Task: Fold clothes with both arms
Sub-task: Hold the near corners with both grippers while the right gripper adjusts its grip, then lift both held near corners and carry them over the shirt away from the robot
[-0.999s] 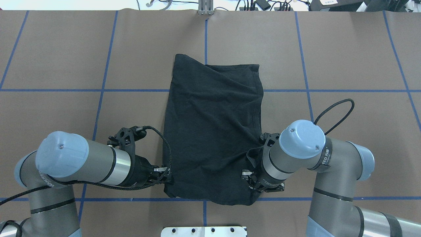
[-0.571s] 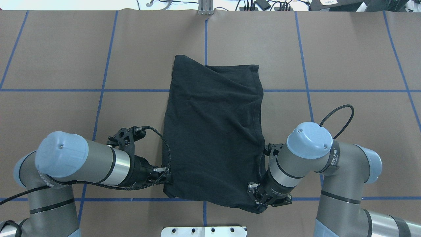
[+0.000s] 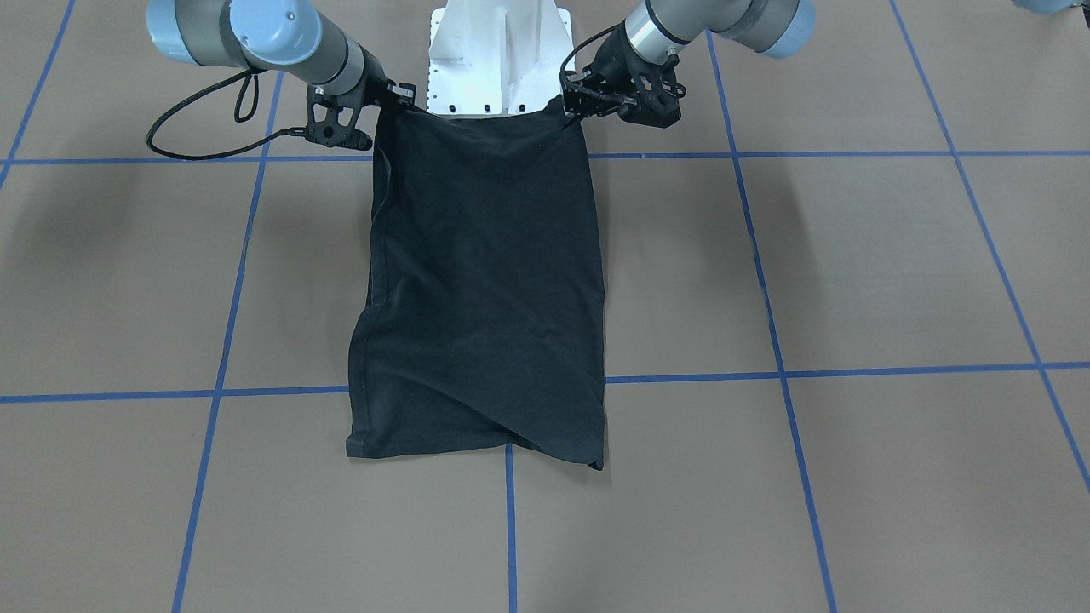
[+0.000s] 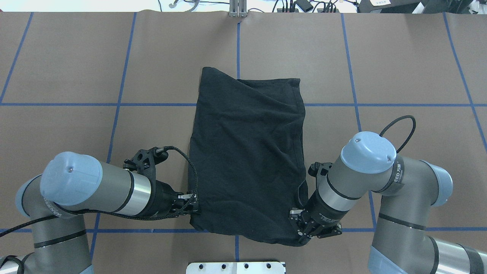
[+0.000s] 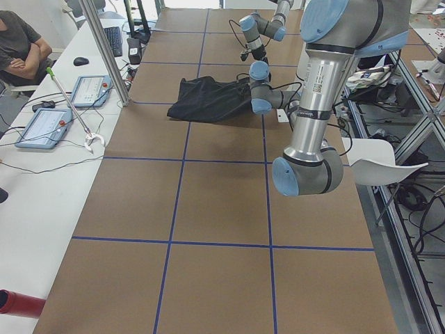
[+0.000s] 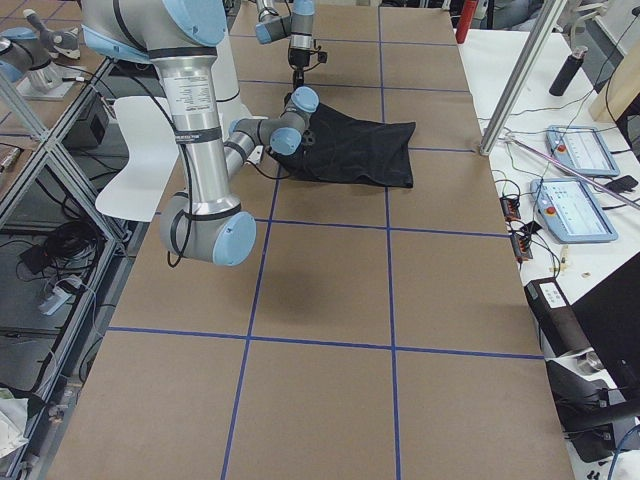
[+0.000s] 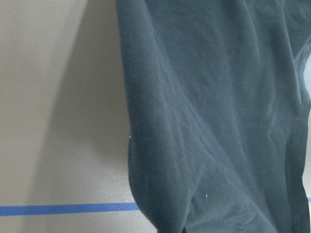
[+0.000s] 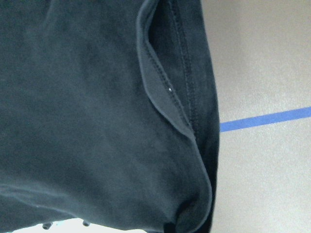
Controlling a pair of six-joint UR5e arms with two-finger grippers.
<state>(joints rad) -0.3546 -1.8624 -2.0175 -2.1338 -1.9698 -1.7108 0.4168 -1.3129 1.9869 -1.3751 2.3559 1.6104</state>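
The black T-shirt (image 4: 247, 152) lies folded lengthwise into a long rectangle in the middle of the table, plain side up; its graphic is hidden. My left gripper (image 4: 193, 207) is shut on the shirt's near left corner. My right gripper (image 4: 303, 234) is shut on the near right corner. In the front-facing view the shirt (image 3: 485, 289) hangs stretched between the left gripper (image 3: 577, 104) and the right gripper (image 3: 398, 95), its near edge raised off the table. Both wrist views show dark cloth (image 7: 218, 121) (image 8: 87, 121) up close.
The white base plate (image 4: 236, 267) sits just behind the shirt's near edge. Blue tape lines (image 4: 354, 76) grid the brown table. A metal post (image 4: 237, 9) stands at the far edge. A side bench with tablets (image 5: 45, 129) and a seated person (image 5: 17, 42) lies beyond it.
My right gripper has moved toward the robot and outward with the near right corner, smoothing the bunched cloth and pulling the near edge straight. The left arm has stayed still.
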